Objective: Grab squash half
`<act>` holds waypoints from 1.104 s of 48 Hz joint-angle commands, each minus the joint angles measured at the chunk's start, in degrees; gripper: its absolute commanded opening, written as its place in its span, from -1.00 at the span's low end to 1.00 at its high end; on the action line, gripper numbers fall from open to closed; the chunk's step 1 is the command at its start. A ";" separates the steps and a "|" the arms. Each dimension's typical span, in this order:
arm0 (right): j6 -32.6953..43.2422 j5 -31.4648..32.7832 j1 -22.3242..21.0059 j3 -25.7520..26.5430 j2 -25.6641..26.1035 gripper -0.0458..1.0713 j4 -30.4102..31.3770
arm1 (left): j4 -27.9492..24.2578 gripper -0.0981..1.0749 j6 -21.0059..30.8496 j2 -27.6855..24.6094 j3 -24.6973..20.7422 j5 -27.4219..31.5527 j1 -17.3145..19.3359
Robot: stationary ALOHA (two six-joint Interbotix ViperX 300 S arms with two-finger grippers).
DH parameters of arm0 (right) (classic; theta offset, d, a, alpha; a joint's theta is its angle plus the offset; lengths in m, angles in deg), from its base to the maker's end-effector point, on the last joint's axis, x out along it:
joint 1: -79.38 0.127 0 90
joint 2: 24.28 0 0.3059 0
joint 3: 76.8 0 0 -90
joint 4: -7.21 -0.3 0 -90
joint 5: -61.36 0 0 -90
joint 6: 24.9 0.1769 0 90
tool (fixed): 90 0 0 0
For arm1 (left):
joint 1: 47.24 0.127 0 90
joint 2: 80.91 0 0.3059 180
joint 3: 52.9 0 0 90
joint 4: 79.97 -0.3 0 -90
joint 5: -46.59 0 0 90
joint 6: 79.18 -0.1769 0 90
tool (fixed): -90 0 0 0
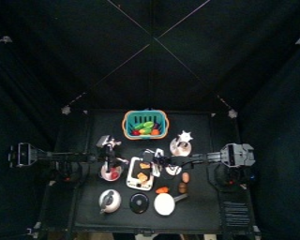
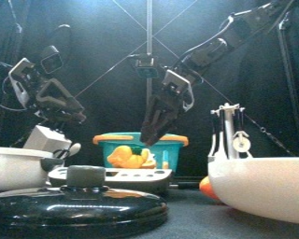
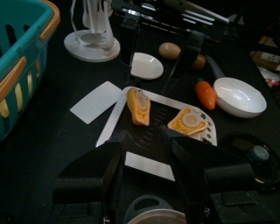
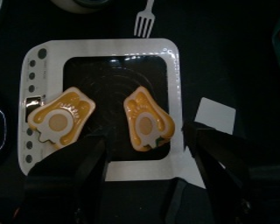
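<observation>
Two squash halves (image 4: pixel 63 115) (image 4: pixel 149 121) are seen cut-side up on a white-rimmed tray (image 4: pixel 171 51), side by side but apart. The right gripper (image 4: pixel 143 166) is held directly above them, jaws spread wide, empty. The left gripper (image 3: pixel 149 166), at the tray's nine o'clock, is likewise parted and empty. No legible writing is found.

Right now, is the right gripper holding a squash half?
No. In the right wrist view both squash halves lie free on the board, with the right gripper open above them.
</observation>
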 commanded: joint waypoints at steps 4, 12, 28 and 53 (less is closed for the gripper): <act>0.00 -0.18 -0.18 1.67 -0.62 0.85 0.00 | 0.18 0.47 -0.09 0.09 -0.79 -0.26 0.62; -0.09 -0.53 -0.62 3.16 -3.16 0.85 0.88 | 0.18 0.46 -0.09 0.09 -0.79 -0.18 1.05; 0.62 0.53 -0.70 5.01 -6.68 0.83 5.27 | 0.18 0.47 -0.09 0.09 -0.70 -0.18 1.14; 0.79 4.75 -0.35 6.06 -5.27 0.25 5.45 | 0.09 0.46 -0.09 0.09 -0.70 -0.18 1.14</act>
